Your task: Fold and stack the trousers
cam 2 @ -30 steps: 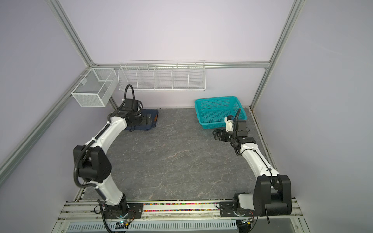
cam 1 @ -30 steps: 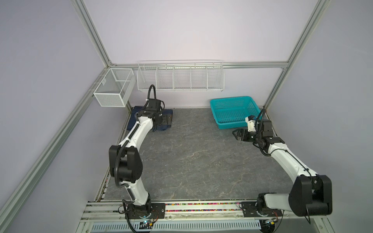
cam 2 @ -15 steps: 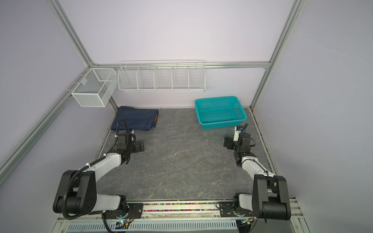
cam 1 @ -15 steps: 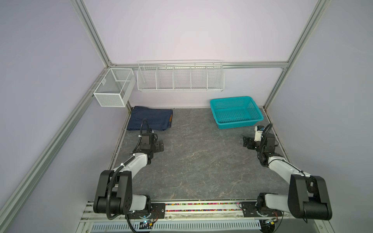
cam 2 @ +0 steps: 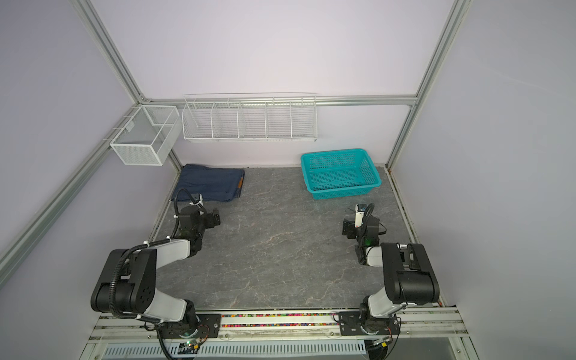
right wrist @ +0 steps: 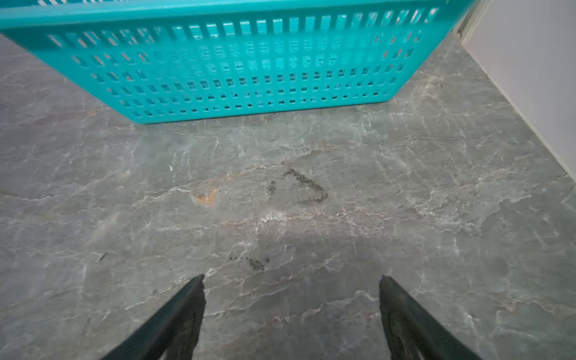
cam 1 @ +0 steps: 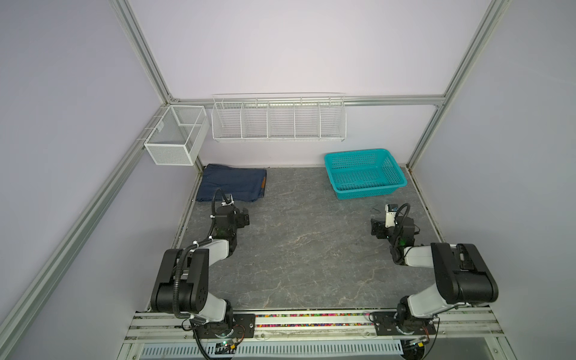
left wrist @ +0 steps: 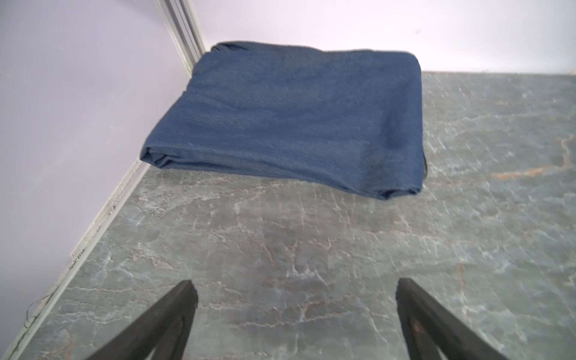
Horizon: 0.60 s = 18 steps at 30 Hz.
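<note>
The trousers point(cam 1: 233, 184) point(cam 2: 212, 184) lie as a folded dark blue denim bundle in the back left corner of the table, a small tan patch showing at the right edge. In the left wrist view the trousers point(left wrist: 296, 118) lie flat against the wall, well ahead of the fingers. My left gripper point(cam 1: 244, 216) point(cam 2: 216, 216) point(left wrist: 294, 285) hovers just in front of the bundle, open and empty. My right gripper point(cam 1: 375, 227) point(cam 2: 346, 227) point(right wrist: 291, 279) stands open and empty over bare table in front of the basket.
A teal perforated basket point(cam 1: 367, 191) point(cam 2: 339, 191) point(right wrist: 233, 78) stands at the back right, nothing visible inside. A white wire shelf point(cam 1: 277, 121) and a white mesh box point(cam 1: 174, 137) hang on the back and left walls. Both arms are folded back toward the front rail.
Both arms have pulled back toward the front. The left gripper has come off the trousers, which stay folded in the corner. The right gripper has drawn away from the basket.
</note>
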Each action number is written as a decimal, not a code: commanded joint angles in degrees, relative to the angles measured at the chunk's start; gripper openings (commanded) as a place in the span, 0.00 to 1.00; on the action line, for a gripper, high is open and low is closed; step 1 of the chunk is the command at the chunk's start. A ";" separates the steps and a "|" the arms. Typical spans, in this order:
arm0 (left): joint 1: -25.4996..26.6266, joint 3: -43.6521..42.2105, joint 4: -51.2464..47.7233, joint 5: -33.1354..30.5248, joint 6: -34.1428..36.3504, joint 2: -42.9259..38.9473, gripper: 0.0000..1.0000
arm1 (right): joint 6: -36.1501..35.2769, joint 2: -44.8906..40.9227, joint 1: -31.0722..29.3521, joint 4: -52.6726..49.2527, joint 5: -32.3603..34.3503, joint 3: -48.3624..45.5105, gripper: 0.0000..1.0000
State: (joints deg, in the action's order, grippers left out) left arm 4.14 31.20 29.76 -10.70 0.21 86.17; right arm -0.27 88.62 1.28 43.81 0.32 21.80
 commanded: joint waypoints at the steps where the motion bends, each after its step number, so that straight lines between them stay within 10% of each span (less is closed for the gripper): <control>1: -0.98 -2.07 7.12 1.37 -0.41 -0.17 0.99 | -1.76 -1.13 -0.21 5.52 0.76 0.29 0.88; 6: -0.98 -9.16 23.42 1.40 0.06 2.99 0.99 | -1.75 -0.97 -0.16 5.93 0.73 0.19 0.88; 18: -1.06 -8.61 21.34 1.94 0.19 2.00 0.99 | -1.66 -0.94 -0.18 5.92 0.71 0.23 0.88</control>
State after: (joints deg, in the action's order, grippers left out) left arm 3.38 23.14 47.86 -9.91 -0.36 87.68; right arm -0.51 88.49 1.28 47.42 0.49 21.87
